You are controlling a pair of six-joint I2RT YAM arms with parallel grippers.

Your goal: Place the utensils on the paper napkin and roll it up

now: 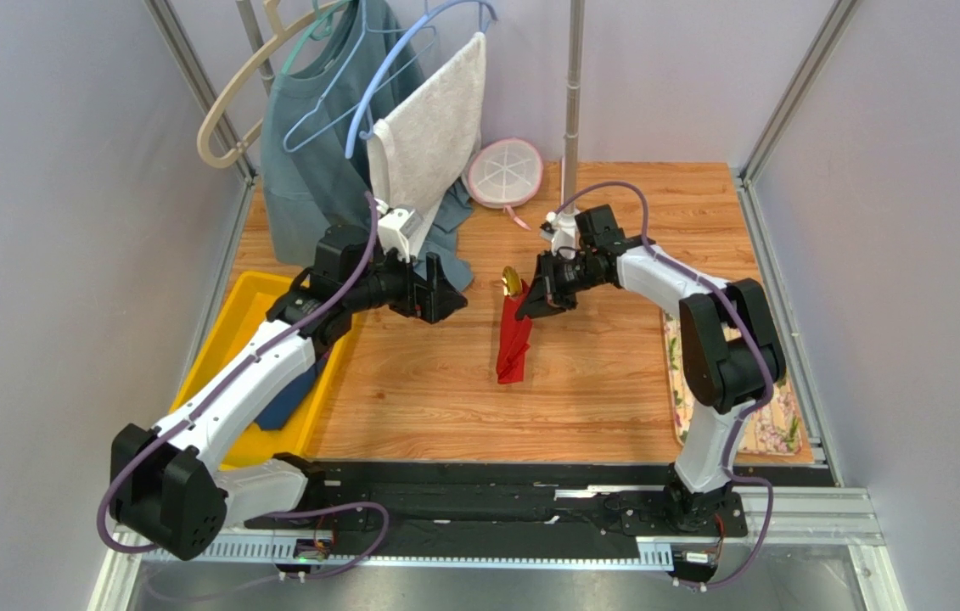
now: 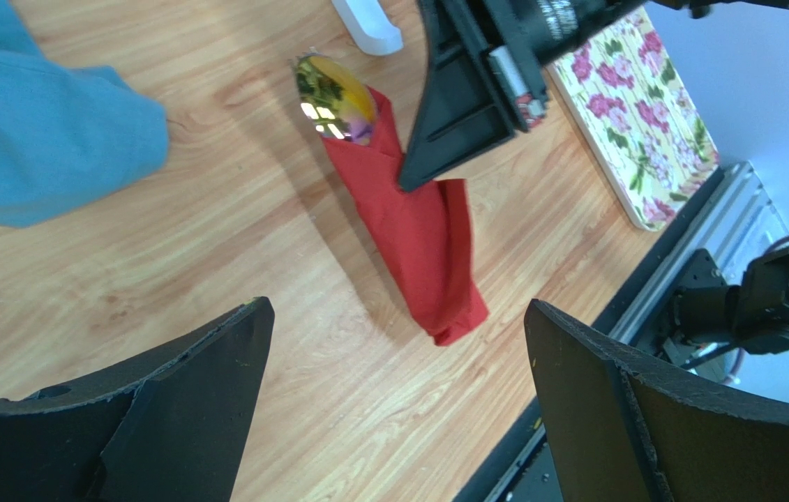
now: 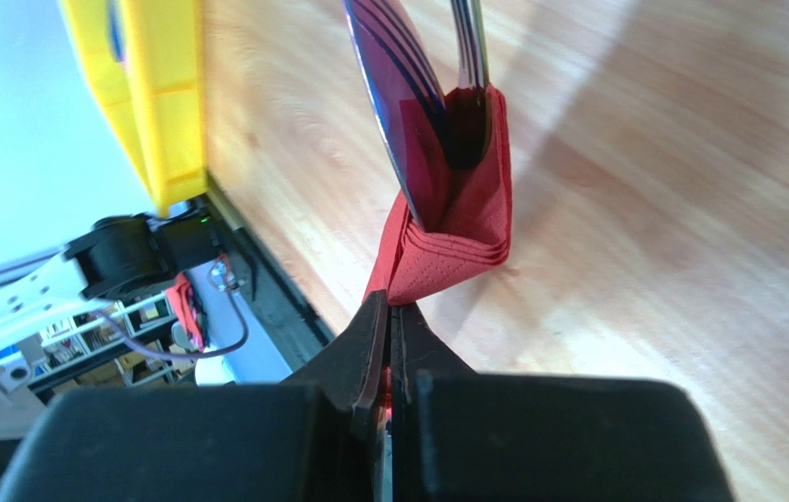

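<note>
The right tool [image 3: 388, 309] is standing with its fingers pressed together at a corner of the paper napkin [image 3: 461, 220]. The sheet appears to be pinched between the tips, though the contact is partly hidden. The paper napkin is held up, rolled into a narrow bundle, above the middle of the table [image 1: 574, 395], running from far to near. The utensils [image 3: 398, 94] are sitting inside the bundle, their gold heads protruding from its far end. The left tool [image 2: 396, 314] is hovering just left of the bundle with its fingers wide apart, gripping nothing. A yellow bin [image 1: 223, 357] is sitting at the table's left edge, and a floral mat [image 1: 772, 427] is lying at the right edge.
</note>
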